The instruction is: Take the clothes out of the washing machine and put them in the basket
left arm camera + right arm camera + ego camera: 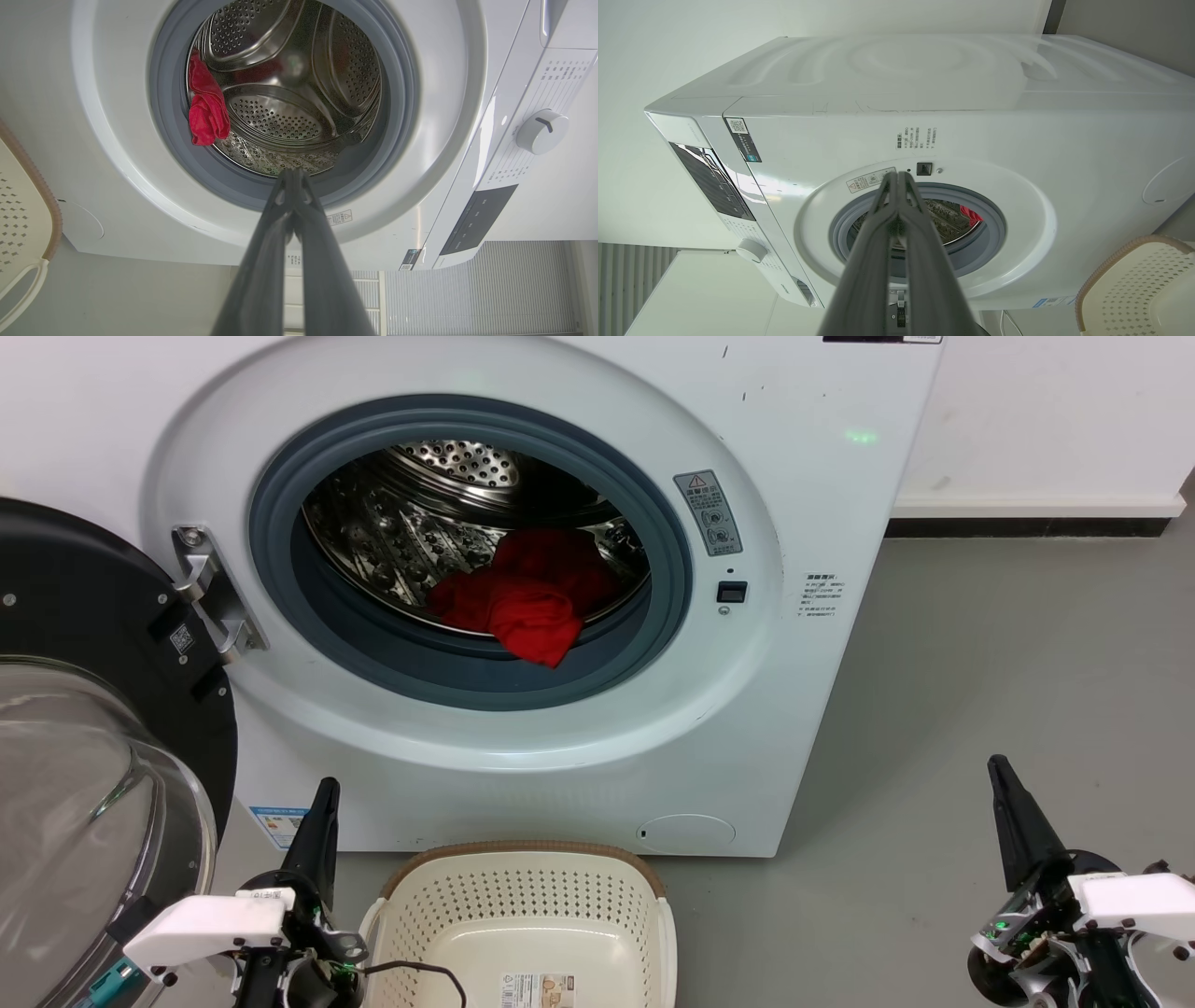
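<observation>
The white washing machine (523,747) stands with its door (84,756) swung open to the left. Red clothes (527,593) lie bunched at the front of the steel drum, one fold hanging over the grey seal (373,658); the clothes (205,109) and clothes (971,214) also show in both wrist views. The cream basket (518,863) sits on the floor below the opening, holding no clothes. My left gripper (322,793) is shut beside the basket's left side. My right gripper (999,770) is shut, far right over the floor. Both are well short of the drum.
Grey floor (980,663) stretches right of the machine to a white wall with a dark skirting (1027,527). The open glass door fills the lower left beside my left arm. A black cable (420,971) lies across the basket's near edge.
</observation>
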